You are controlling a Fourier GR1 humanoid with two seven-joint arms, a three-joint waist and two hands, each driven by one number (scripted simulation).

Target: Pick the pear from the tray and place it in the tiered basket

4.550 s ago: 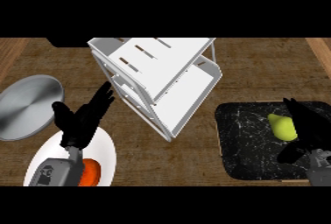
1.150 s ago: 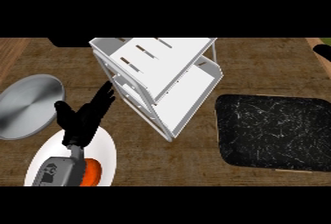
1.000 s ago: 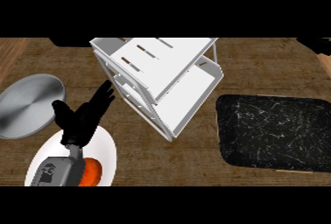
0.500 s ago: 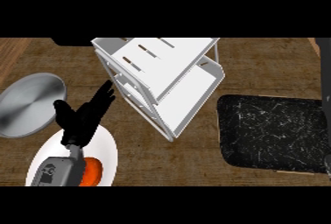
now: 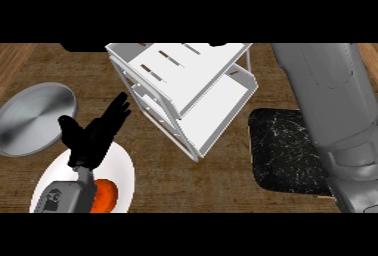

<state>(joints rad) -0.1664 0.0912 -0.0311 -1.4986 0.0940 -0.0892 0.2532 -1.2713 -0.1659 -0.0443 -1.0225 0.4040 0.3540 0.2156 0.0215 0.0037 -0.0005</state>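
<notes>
Right forearm [image 5: 332,125] now crosses the tray [image 5: 284,150]; pear gone from it.
Left hand [image 5: 90,141] unmoved over the plate [image 5: 124,175], fingers [image 5: 117,114] straight, holding nothing; right hand out of frame.

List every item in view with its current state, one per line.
Basket: standing, no pear seen on its shelves.
Tray: no pear showing, partly covered.
Left hand: open, fingers up, resting.
White plate: holds something orange.
Grey plate: lying flat.
Right forearm: stretched over tray, hand out of view.
</notes>
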